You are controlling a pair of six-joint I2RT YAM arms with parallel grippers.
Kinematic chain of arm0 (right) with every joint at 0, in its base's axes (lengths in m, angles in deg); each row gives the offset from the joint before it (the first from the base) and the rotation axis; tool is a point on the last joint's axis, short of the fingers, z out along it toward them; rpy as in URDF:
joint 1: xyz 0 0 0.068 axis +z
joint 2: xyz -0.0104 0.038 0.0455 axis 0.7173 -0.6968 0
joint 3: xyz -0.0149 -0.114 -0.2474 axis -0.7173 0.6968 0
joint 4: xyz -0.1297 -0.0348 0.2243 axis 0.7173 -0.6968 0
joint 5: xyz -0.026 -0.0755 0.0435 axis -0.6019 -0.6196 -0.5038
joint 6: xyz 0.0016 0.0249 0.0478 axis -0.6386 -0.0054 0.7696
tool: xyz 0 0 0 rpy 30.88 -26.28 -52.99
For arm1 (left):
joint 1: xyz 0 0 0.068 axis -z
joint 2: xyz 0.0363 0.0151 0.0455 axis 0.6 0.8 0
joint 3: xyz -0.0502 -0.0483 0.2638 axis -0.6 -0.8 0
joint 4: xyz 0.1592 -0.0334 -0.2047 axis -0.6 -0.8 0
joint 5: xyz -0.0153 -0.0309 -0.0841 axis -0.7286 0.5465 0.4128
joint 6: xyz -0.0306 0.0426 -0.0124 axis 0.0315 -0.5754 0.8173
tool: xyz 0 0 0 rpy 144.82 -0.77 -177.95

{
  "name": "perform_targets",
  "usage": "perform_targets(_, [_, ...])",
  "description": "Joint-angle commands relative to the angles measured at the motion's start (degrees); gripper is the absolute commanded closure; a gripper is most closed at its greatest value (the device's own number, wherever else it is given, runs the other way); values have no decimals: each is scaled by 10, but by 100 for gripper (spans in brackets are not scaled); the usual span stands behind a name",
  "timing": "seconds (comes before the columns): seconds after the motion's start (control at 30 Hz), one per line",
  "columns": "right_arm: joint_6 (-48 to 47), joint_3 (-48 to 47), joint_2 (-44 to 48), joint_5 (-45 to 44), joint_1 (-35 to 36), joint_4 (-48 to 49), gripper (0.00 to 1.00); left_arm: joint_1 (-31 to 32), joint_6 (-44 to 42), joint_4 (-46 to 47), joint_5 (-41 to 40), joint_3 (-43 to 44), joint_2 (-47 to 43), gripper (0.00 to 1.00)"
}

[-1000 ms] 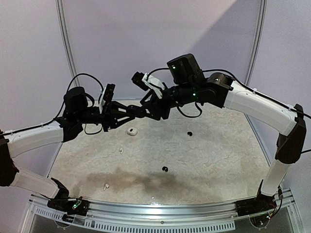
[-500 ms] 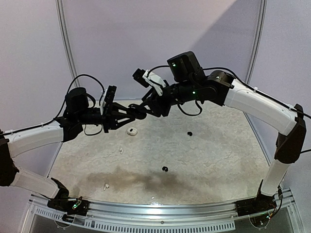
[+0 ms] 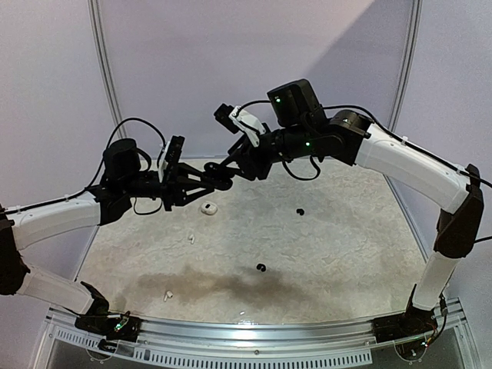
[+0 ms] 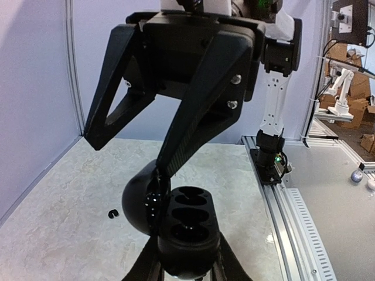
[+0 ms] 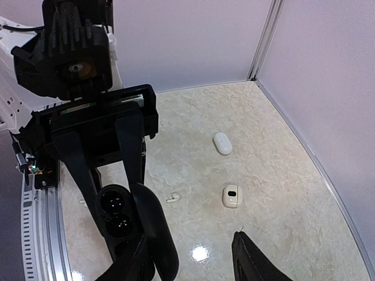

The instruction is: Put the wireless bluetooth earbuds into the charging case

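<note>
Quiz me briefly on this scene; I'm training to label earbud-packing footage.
1. True or false: the black charging case has its lid shut.
2. Which arm's gripper clamps that case? A) left B) right C) neither
3. What colour is the closed pill-shaped case lying on the table?
Key: 1. False, the lid stands open. 2. A, the left gripper. 3. White.

Pale marbled surface (image 3: 346, 254); metal rail (image 3: 254, 332) along its near edge; lilac walls (image 3: 192, 69); cardboard boxes (image 4: 368, 142) beyond.
</note>
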Motion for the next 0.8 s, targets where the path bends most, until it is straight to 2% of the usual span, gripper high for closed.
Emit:
perform_targets(0.0, [10, -15, -12, 16, -9, -2, 50, 7, 48, 41, -19, -13, 4, 100])
perform_targets(0.17, [38, -20, -2, 63, -13, 25, 45, 1, 60, 49, -42, -21, 14, 100])
perform_targets(0.43, [70, -20, 18, 84, -24, 49, 40, 0, 65, 79, -45, -40, 22, 100])
perform_targets(0.53, [87, -16, 24, 85, -34, 49, 37, 1, 73, 128, -47, -66, 19, 100])
perform_targets(0.67, [153, 4, 34, 26, -53, 6, 36, 13, 76, 210, -58, -112, 19, 100])
perform_targets(0.77, [210, 29, 35, -39, -67, -67, 35, 23, 65, 258, -65, -136, 18, 100])
